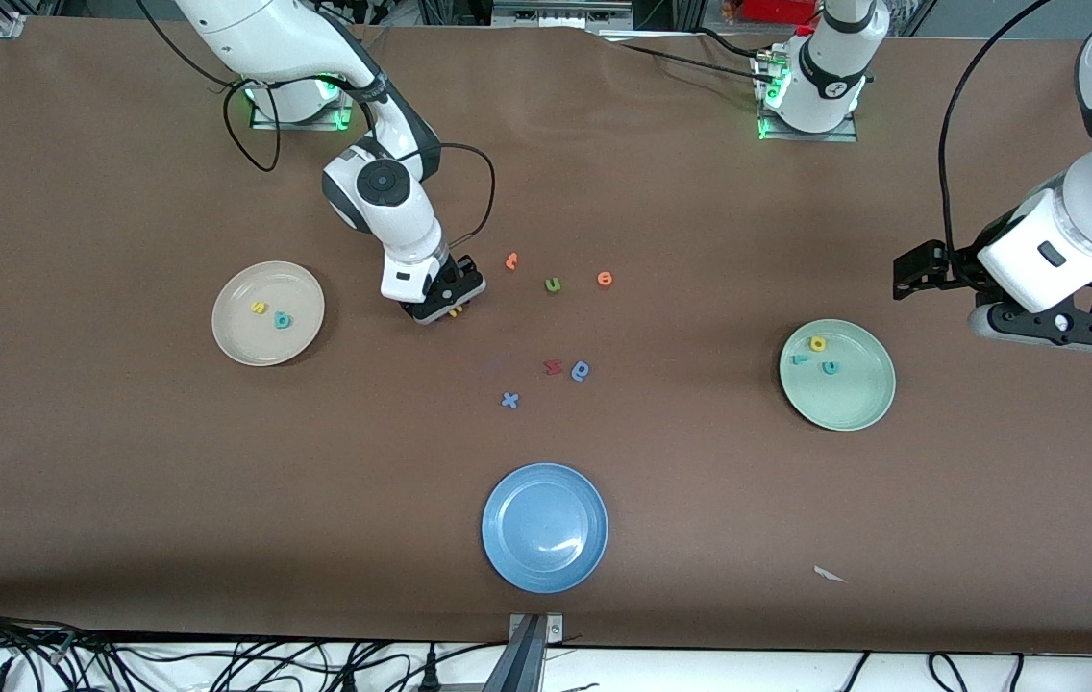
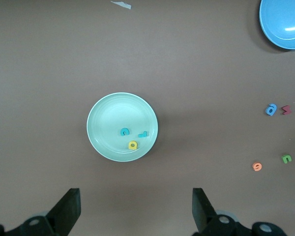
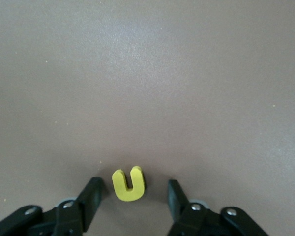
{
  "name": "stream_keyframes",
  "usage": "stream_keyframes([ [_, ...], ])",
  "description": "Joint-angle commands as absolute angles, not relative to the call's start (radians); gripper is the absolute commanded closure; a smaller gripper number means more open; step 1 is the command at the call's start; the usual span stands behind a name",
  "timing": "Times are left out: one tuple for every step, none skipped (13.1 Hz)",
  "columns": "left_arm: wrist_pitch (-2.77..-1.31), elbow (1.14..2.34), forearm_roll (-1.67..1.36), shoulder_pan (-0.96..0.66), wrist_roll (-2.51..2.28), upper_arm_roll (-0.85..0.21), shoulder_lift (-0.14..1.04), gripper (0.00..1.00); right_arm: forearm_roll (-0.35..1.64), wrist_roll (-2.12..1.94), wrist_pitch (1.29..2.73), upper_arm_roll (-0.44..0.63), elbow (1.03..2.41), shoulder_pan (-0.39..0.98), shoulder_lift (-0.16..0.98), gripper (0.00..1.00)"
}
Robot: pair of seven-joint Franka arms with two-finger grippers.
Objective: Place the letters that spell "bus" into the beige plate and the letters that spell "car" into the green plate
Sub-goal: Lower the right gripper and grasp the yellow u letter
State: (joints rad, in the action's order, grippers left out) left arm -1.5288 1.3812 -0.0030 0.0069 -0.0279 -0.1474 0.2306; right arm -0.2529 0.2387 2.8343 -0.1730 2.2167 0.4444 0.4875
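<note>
My right gripper (image 1: 451,309) (image 3: 134,191) is down at the table beside the beige plate (image 1: 258,348), open, one finger on each side of the yellow "u" (image 3: 129,184) (image 1: 455,311), with a gap at each side. In the beige plate lie a yellow "s" (image 1: 259,308) and a teal "b" (image 1: 283,320). The green plate (image 1: 849,402) (image 2: 105,123) holds the teal "c" (image 2: 124,131), teal "r" (image 2: 143,134) and yellow "a" (image 2: 132,145). My left gripper (image 1: 1051,332) (image 2: 136,206) hangs open and empty above the table beside the green plate, waiting.
Loose letters lie mid-table: an orange one (image 1: 511,260), an olive "u" (image 1: 553,284), another orange one (image 1: 605,279), a red one (image 1: 553,366), a blue "a" (image 1: 581,370) and a blue "x" (image 1: 509,400). A blue plate (image 1: 544,527) sits nearest the front camera.
</note>
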Motion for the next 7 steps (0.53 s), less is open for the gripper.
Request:
stream_keyframes([
  [-1.517, 1.379, -0.011, 0.008, -0.006, -0.146, 0.218, 0.0, -0.255, 0.236, 2.85, -0.169, 2.229, 0.439, 0.495, 0.5],
  [-1.517, 1.378, -0.011, 0.008, -0.006, -0.146, 0.218, 0.0, -0.255, 0.236, 2.85, -0.167, 2.229, 0.439, 0.495, 0.51],
  [-1.517, 1.379, -0.011, 0.006, -0.006, -0.146, 0.218, 0.0, -0.253, 0.236, 2.85, -0.169, 2.227, 0.439, 0.497, 0.51],
  [-1.517, 1.379, -0.012, 0.008, -0.006, -0.146, 0.218, 0.0, -0.252, 0.236, 2.849, -0.169, 2.227, 0.439, 0.497, 0.53],
  [-1.517, 1.378, -0.012, 0.008, -0.006, -0.146, 0.218, 0.0, -0.252, 0.236, 2.849, -0.167, 2.227, 0.439, 0.497, 0.53],
  [-1.517, 1.378, -0.012, 0.008, -0.006, -0.146, 0.218, 0.0, -0.252, 0.238, 2.85, -0.169, 2.227, 0.439, 0.497, 0.55],
  [-1.517, 1.378, -0.011, 0.008, -0.006, -0.146, 0.218, 0.0, -0.252, 0.238, 2.849, -0.169, 2.227, 0.439, 0.497, 0.57],
])
